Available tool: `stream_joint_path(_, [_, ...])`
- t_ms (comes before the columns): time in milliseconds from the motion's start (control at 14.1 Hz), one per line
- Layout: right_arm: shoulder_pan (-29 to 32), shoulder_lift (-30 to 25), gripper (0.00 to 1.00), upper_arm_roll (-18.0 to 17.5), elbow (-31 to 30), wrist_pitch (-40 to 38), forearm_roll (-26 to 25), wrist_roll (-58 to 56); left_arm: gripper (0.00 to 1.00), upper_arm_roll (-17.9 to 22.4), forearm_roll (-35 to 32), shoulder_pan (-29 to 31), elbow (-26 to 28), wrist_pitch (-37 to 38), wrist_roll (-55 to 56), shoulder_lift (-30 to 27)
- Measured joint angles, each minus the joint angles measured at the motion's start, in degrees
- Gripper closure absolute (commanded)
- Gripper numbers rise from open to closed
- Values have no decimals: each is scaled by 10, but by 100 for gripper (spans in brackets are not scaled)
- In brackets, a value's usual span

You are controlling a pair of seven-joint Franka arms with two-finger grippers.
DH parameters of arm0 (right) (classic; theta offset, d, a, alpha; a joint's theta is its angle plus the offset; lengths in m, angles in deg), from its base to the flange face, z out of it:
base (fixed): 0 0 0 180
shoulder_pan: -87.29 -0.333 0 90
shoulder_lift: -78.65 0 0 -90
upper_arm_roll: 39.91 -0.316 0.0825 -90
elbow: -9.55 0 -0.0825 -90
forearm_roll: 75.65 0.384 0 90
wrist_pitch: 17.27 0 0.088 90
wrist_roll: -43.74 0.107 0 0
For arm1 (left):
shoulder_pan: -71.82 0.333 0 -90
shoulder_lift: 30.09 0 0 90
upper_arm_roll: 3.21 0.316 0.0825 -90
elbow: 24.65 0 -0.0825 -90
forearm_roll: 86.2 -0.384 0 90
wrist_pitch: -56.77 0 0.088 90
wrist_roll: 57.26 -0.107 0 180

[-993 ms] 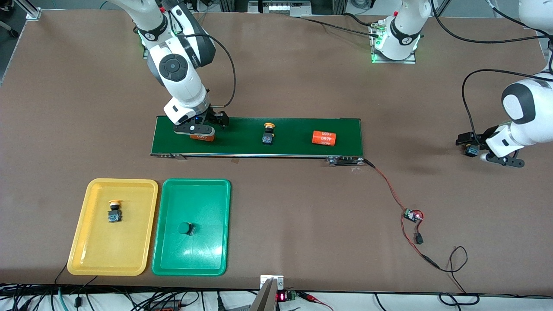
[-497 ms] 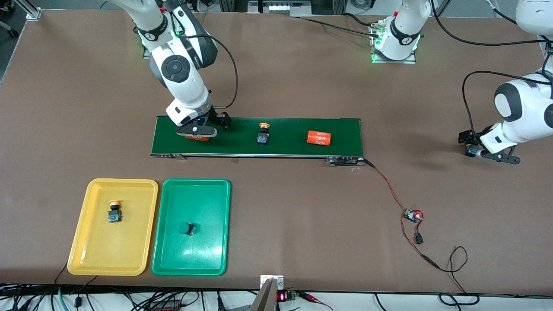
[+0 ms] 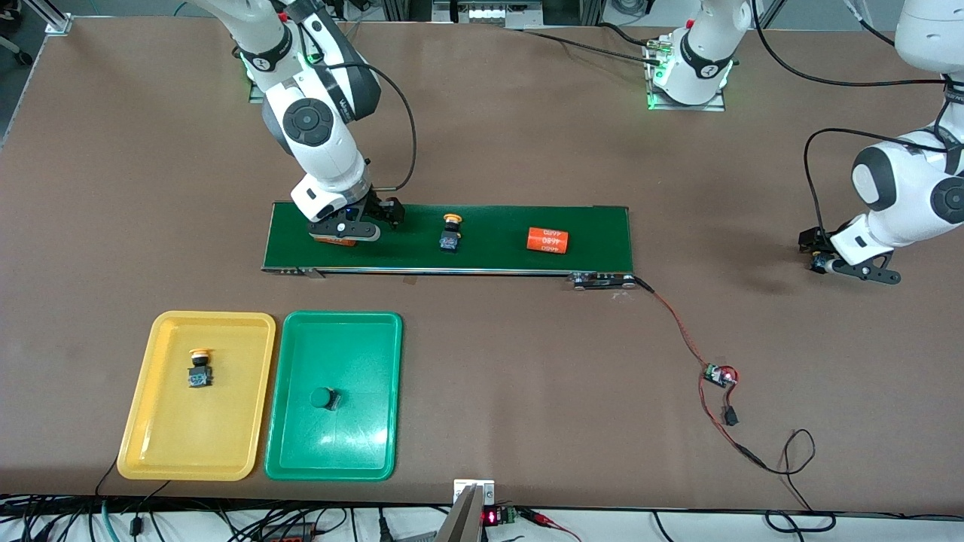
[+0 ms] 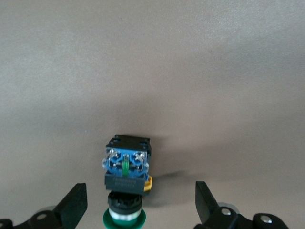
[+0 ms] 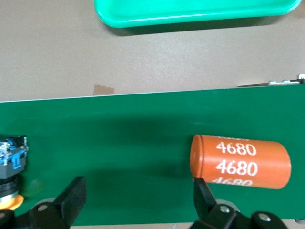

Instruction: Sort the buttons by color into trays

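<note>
In the left wrist view a green-capped button (image 4: 126,177) lies on its side on the bare brown table. My left gripper (image 4: 141,210) is open around it, both fingers well clear of it, out at the left arm's end of the table (image 3: 828,263). My right gripper (image 3: 346,232) hangs open over the conveyor belt (image 3: 602,229), above an orange cylinder (image 3: 331,240). A yellow button (image 3: 450,232) lies on its side on the belt. The yellow tray (image 3: 166,436) holds a yellow button (image 3: 199,369). The green tray (image 3: 354,444) holds a green button (image 3: 325,398).
A second orange cylinder (image 3: 547,240) lies on the belt toward the left arm's end. In the right wrist view the cylinder (image 5: 240,162) under that gripper sits just outside one finger (image 5: 205,198). A small circuit board (image 3: 719,374) on red wire lies nearer the front camera.
The yellow button and both orange cylinders have ridden along the belt toward the right arm's end. The left arm has swung slightly, its open gripper staying over the green button.
</note>
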Motion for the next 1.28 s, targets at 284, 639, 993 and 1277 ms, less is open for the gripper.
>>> stream_joint_path(284, [-9, 13, 0, 0, 16, 0, 0, 1, 45, 0, 0, 5, 0, -23, -27, 11])
stream_joint_path(639, [-11, 18, 0, 0, 20, 0, 0, 8, 99, 0, 0, 11, 0, -25, -74, 15])
stream_joint_path(993, [-11, 18, 0, 0, 21, 0, 0, 8, 100, -1, 0, 10, -3, -19, -103, 13])
stream_joint_path(1277, [-11, 19, 0, 0, 25, 1, 0, 8, 100, -18, 0, -23, -24, 57, -107, -20])
